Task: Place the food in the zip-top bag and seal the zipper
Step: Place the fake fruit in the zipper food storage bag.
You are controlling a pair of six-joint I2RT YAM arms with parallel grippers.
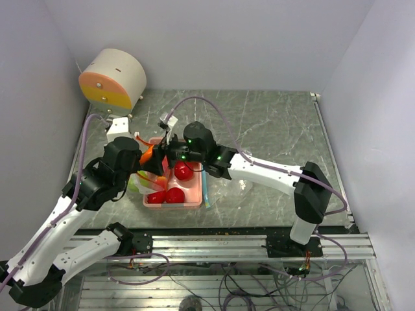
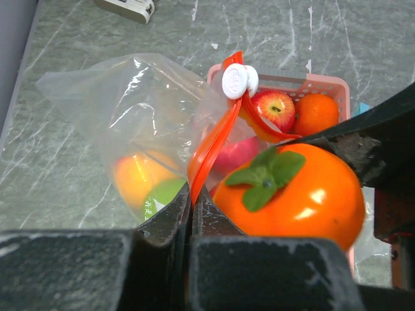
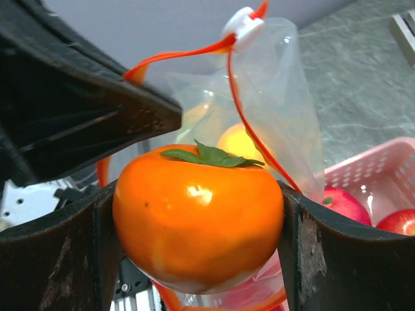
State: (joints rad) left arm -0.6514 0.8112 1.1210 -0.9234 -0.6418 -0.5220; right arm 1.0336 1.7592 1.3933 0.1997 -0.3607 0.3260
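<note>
A clear crinkly zip-top bag (image 2: pixel 130 110) hangs open beside the pink basket (image 2: pixel 324 81). Its zipper (image 2: pixel 211 146) is an orange-red strip with a white slider (image 2: pixel 238 80). My left gripper (image 2: pixel 192 194) is shut on this strip and holds the mouth up. Inside the bag lie a yellow-orange fruit (image 2: pixel 133 175) and a green apple (image 2: pixel 162 194). My right gripper (image 3: pixel 198 227) is shut on an orange fruit with a green leaf cap (image 3: pixel 198 194), right at the bag (image 3: pixel 279 97) mouth. A red apple (image 2: pixel 275 109) and an orange (image 2: pixel 316 113) lie in the basket.
Red apples (image 1: pixel 183 171) lie in the basket (image 1: pixel 192 202) at the table's near left. A teal strip (image 1: pixel 205 188) lies along the basket's right side. A cream and orange drum (image 1: pixel 113 79) stands at the back left. A white device (image 2: pixel 126 8) lies behind the bag.
</note>
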